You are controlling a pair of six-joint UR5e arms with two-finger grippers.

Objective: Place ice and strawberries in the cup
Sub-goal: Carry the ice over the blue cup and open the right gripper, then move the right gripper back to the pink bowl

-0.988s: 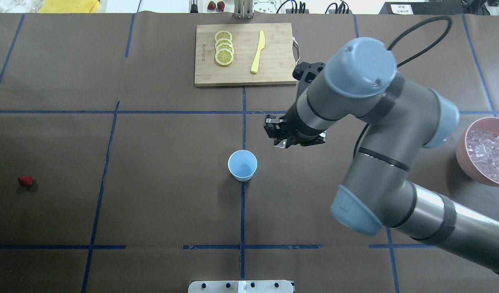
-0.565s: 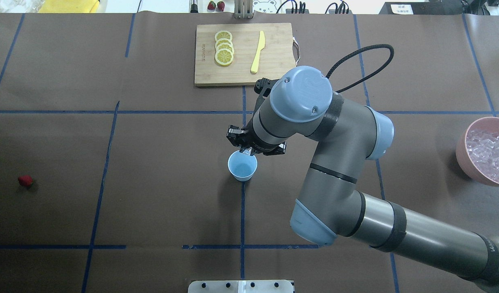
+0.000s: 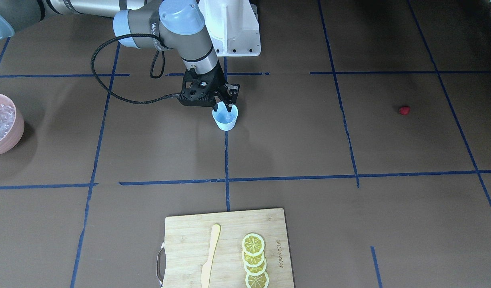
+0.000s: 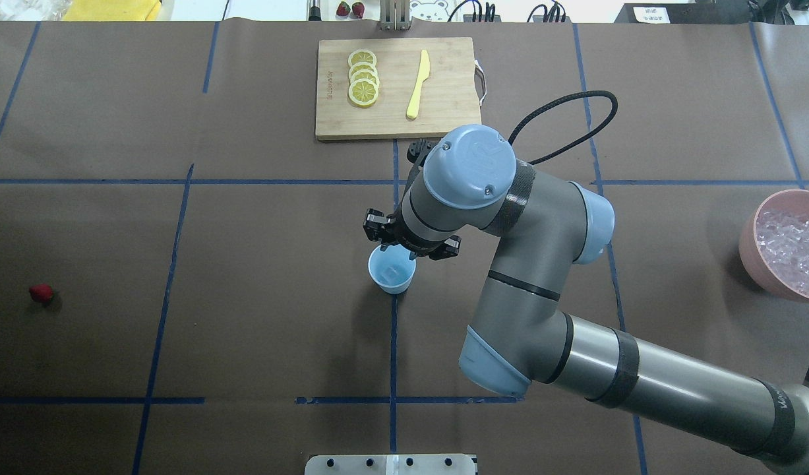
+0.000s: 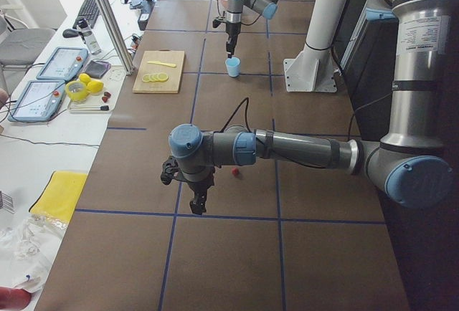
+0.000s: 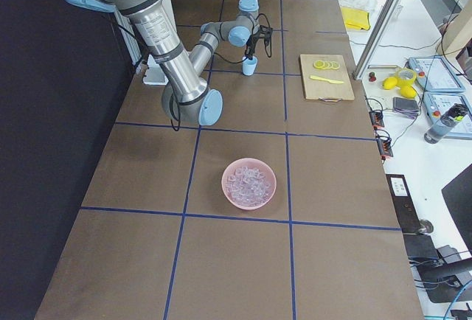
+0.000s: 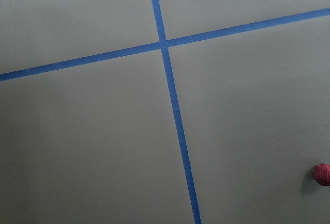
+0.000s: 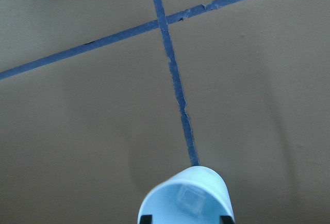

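Moved since 1 s ago: R arm swung from right of cup to directly above it. My right gripper (image 3: 224, 107) hangs over cup (image 4: 404, 282) rim, fingers spread, nothing between them. One ice cube (image 8: 190, 199) lies inside cup. Spare ice (image 4: 790, 254) in pink bowl (image 4: 747, 244), table's R end. Strawberry (image 4: 41, 293) on table, well apart from cup, near my left gripper (image 5: 197, 203); L jaw state: cannot tell.

Soft, even overhead light covers the brown bench (image 4: 246, 264). Shadows are faint and diffuse, one pooling beside the pink bowl (image 4: 747, 247). Side views bow lines near their edges. The right wrist view shows the cup (image 8: 160, 199) slightly blurred, close up.
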